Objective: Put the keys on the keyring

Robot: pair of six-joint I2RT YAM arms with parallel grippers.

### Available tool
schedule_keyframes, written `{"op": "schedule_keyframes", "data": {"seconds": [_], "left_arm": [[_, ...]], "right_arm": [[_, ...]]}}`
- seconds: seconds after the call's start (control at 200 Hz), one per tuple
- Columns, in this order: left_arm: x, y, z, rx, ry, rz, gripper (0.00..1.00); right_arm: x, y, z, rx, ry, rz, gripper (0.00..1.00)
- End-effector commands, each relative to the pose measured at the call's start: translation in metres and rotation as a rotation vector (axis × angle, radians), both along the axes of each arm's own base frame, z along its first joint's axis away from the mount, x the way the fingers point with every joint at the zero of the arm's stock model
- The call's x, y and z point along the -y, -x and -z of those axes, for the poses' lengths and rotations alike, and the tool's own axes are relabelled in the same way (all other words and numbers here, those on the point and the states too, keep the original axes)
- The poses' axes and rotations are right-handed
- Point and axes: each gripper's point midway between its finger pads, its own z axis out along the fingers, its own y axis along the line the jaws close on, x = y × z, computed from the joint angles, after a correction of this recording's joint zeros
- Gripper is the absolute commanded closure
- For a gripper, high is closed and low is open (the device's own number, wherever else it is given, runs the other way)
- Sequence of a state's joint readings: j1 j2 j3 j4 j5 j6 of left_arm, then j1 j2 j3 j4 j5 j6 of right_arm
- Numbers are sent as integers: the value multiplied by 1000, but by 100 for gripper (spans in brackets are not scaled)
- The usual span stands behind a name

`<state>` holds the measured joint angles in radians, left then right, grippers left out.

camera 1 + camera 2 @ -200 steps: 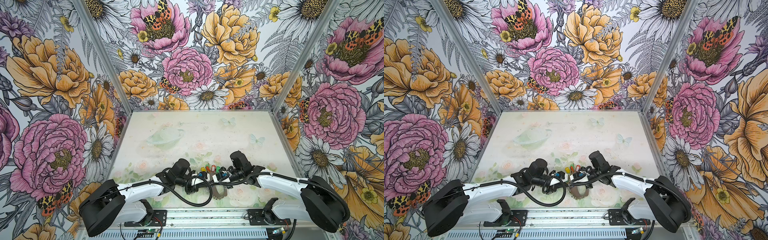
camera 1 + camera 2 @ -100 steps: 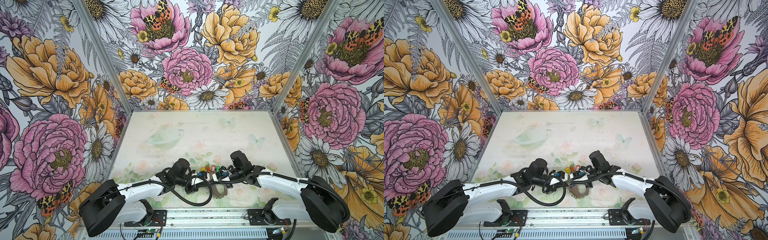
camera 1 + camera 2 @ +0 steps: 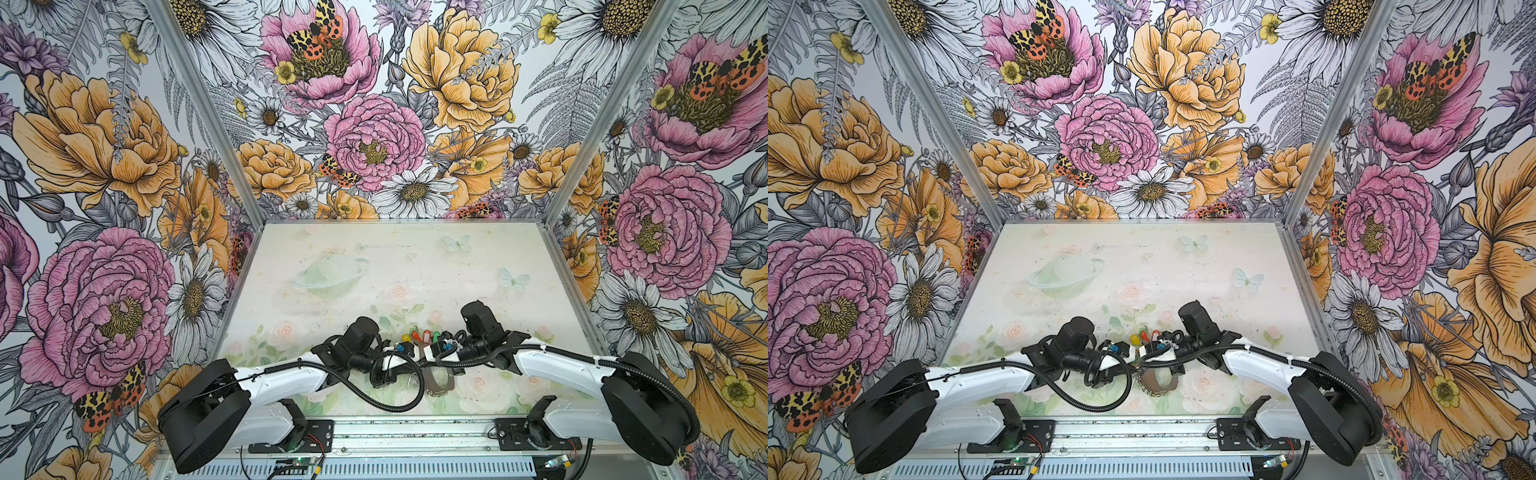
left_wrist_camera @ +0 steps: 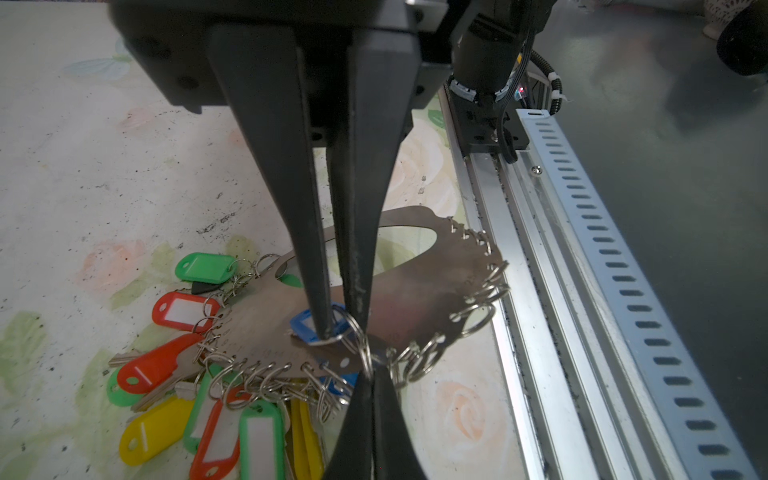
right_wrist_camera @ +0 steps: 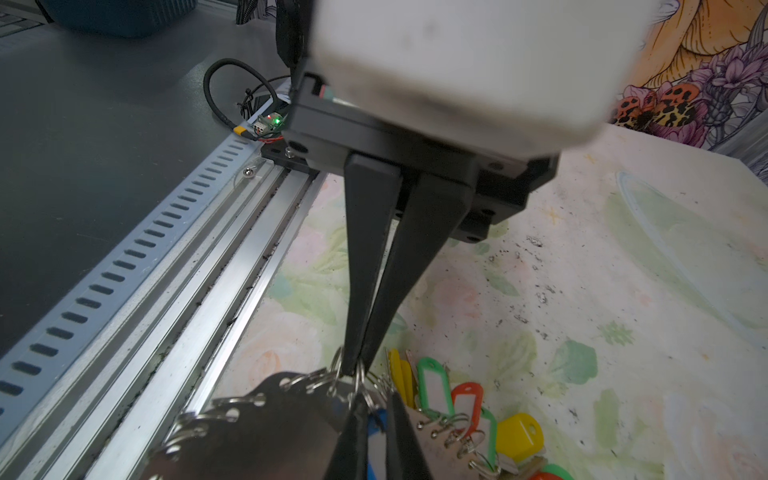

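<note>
Flat grey oval keyring (image 4: pixel 415 286), ring-fringed, sat near tabletop's (image 4: pixel 104 166) front edge; glossy plastic keys (image 4: pixel 216 424) fanned off it; right end effector pinched blue key (image 4: pixel 309 324); left end effector pinched a split ring (image 4: pixel 365 351)

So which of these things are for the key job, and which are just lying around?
For the job: keyring; coloured key tags; blue tag pinched by the right pincer; silver ring nipped by the left pincer.
Just there: metal rail; black cable; little board with green light.
</note>
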<state>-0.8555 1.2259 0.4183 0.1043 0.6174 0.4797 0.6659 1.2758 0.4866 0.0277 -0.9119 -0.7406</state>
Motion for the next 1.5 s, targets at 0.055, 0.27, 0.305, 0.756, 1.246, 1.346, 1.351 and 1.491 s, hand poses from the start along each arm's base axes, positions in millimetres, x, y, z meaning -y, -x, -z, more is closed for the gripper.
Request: {"op": "schedule_keyframes", "data": {"seconds": [0.055,0.27,0.305,0.756,1.246,1.346,1.351,1.491], "left_arm": [[13,2,-23,52,86,57,100],[13,2,-22,50,83,56,100],[13,2,-23,50,84,56,100],[13,1,-21,46,75,50,100],[14,0,-22,52,75,47,100],[14,0,-22,54,75,46,100],[14,0,-22,54,75,47,100],[13,-2,-24,68,82,34,100]], "right_arm": [[-4,-9,-10,42,-30,18,87],[-2,-10,-8,43,-19,31,86],[-2,-10,-7,41,-15,34,86],[-3,-3,-14,37,-42,2,88],[-9,7,-13,-2,-47,-41,96],[-10,8,-13,-10,-53,-47,95],[-10,8,-13,-10,-53,-46,95],[-9,11,-12,-24,-50,-55,89]]}}
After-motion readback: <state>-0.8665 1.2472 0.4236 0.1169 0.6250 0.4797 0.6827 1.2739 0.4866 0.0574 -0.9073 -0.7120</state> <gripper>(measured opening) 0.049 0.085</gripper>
